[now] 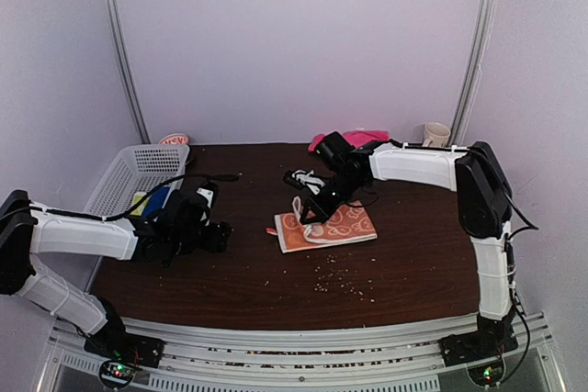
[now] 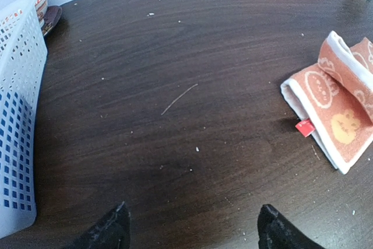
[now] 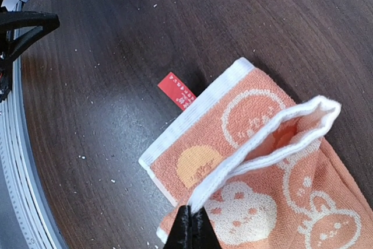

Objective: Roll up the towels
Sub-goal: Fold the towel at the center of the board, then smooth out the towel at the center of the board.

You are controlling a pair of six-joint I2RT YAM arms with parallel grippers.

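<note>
My right arm reaches in from the right, forearm level, wrist bent down at mid-table. The right gripper (image 3: 192,228) is pinched tight on the white-edged fold of the orange cartoon-patterned cloth towel (image 3: 198,164), that edge raised off the dark wooden table (image 1: 276,273). My left arm lies low beside the white plastic lattice basket (image 1: 138,172), left gripper (image 2: 192,214) spread wide, nothing between its jaws. The bright pink cloth towel (image 1: 363,138) sits crumpled at the far edge.

The top view looks down from afar; both close wrist views share the orange towel (image 3: 245,109).
</note>
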